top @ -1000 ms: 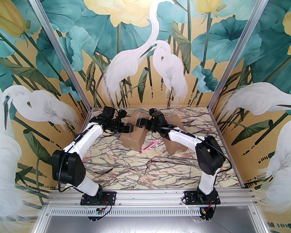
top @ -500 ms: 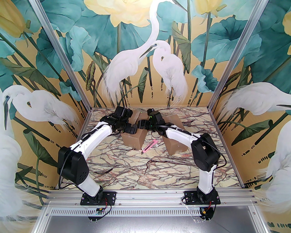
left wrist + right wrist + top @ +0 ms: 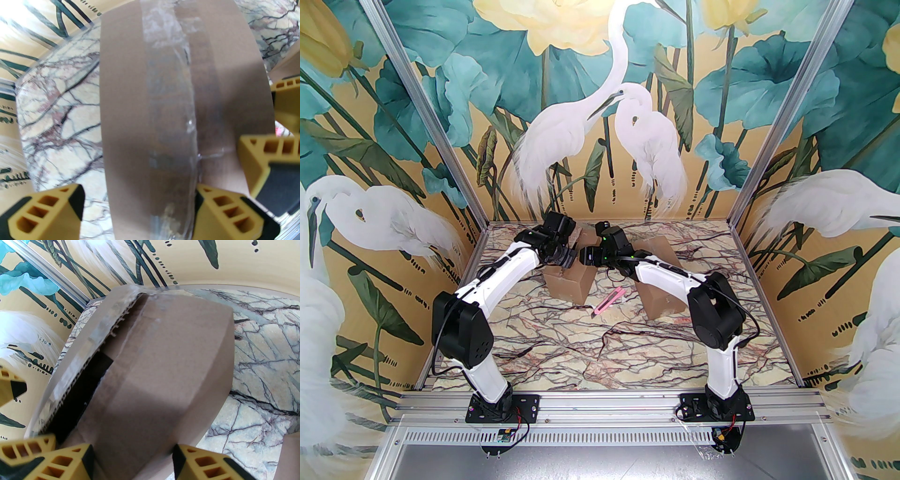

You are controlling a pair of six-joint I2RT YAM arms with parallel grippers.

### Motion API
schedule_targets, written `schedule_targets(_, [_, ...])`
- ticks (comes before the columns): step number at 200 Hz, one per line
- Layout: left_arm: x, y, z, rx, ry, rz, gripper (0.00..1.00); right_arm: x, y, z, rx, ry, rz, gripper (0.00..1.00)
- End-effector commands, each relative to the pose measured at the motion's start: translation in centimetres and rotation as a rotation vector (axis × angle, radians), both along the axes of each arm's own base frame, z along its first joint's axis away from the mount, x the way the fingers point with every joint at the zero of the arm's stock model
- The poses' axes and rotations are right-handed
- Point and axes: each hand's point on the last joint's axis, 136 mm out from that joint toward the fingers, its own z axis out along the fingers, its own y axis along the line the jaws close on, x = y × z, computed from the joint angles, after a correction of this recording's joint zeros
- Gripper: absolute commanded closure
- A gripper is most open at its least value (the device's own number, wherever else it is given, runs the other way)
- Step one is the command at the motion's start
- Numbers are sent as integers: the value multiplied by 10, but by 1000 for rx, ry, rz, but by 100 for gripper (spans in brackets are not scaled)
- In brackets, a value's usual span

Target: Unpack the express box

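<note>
The box (image 3: 566, 283) sits at 11 o'clock on the desk (image 3: 562, 347), its taped seam partly split. The left gripper (image 3: 138, 192) straddles one flap, jaws apart and not yet pinching. The right gripper (image 3: 132, 448) brackets the other flap; we cannot tell if it grips. If we pull unevenly, cardboard may tear, or the box may slide into the second box (image 3: 663, 281) at 1 o'clock.

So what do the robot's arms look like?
The left arm and right arm are white tubes with chunky black joints, thin black cables and tiny green lights. The left end effector and right end effector have yellow, hollow-celled fingers with black pads.
</note>
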Motion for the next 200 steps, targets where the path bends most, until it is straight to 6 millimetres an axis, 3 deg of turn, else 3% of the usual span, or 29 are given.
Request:
schedule_targets(1, [13, 28, 25, 83, -69, 70, 33, -31, -17, -76, -202, 169, 50, 40])
schedule_targets(38, [13, 43, 46, -53, -77, 121, 52, -31, -19, -75, -211, 164, 50, 41])
schedule_targets(63, [10, 46, 38, -136, -21, 116, 58, -29, -17, -67, -199, 151, 53, 40])
schedule_targets(89, [0, 40, 21, -257, 76, 117, 79, -23, -21, -40, -205, 109, 25, 30])
schedule_targets(102, [-4, 36, 21, -328, 85, 127, 87, -20, -25, -20, -215, 77, -6, 25])
schedule_targets(129, [-10, 33, 47, -477, 9, 173, 92, -20, -32, 16, -291, 31, -68, 21])
schedule_targets(154, [-16, 31, 75, -592, -103, 209, 100, -24, -20, 36, -349, 23, -74, 19])
schedule_targets(200, [-35, 32, 89, -597, -223, 245, 100, -34, 9, 63, -393, -14, -73, 13])
